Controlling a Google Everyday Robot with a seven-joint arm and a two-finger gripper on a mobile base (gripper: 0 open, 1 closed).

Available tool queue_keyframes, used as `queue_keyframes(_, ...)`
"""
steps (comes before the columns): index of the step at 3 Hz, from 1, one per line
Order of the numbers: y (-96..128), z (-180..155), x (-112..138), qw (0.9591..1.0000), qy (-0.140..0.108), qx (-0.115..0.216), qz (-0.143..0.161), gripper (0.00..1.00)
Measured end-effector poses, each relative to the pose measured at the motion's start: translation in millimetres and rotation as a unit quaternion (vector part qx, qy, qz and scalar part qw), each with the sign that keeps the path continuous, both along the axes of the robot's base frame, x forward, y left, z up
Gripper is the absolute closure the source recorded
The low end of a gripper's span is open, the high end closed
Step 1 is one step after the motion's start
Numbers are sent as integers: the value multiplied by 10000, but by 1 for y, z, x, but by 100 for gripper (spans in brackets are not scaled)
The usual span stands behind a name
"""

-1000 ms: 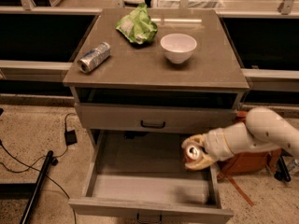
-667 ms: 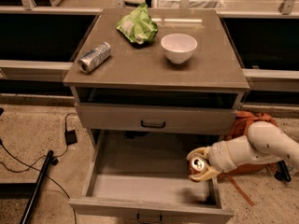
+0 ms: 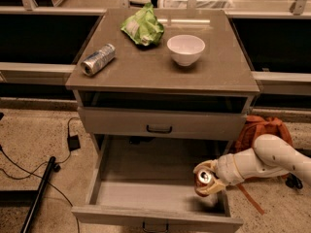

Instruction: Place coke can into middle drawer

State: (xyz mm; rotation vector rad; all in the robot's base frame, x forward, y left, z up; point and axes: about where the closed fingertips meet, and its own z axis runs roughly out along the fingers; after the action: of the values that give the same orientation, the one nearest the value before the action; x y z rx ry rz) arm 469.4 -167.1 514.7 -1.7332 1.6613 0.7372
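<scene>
**Coke can held over the open middle drawer, right-hand side**

Starting at the far left, a black pole (image 3: 38, 194) and some cables (image 3: 19, 166) are seen lying on the speckled floor. On the cabinet top (image 3: 146, 72), a silver can (image 3: 98, 59) is laid on its side near the left edge. A crumpled green bag (image 3: 143, 27) is set toward the back, and a white bowl (image 3: 185, 49) stands upright to the right of it, with only its plain white inside on show.

Below the top, the upper drawer (image 3: 160, 124) is seen just as a flat shut front with a dark handle. The middle drawer (image 3: 104, 178) is pulled well out, and its bare grey floor is visible across the left and centre.

At the drawer's right-hand side, close to the right wall, the coke can (image 3: 203, 177) is found. It's tipped over so its silver top is pointed toward the camera, with the red body mostly covered. The gripper (image 3: 208, 177) is closed snugly around it, one cream finger above and one below. Whether the can is touching the drawer floor can't be told.

Further right, the white arm (image 3: 265, 160) is stretched in from the edge, and an orange backpack (image 3: 262, 129) is parked behind it.
</scene>
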Motion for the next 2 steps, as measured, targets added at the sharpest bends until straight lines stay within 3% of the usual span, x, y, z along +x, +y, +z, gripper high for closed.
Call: queue_keyframes(2, 15, -28, 9, 9995, 192, -208, -164, 100)
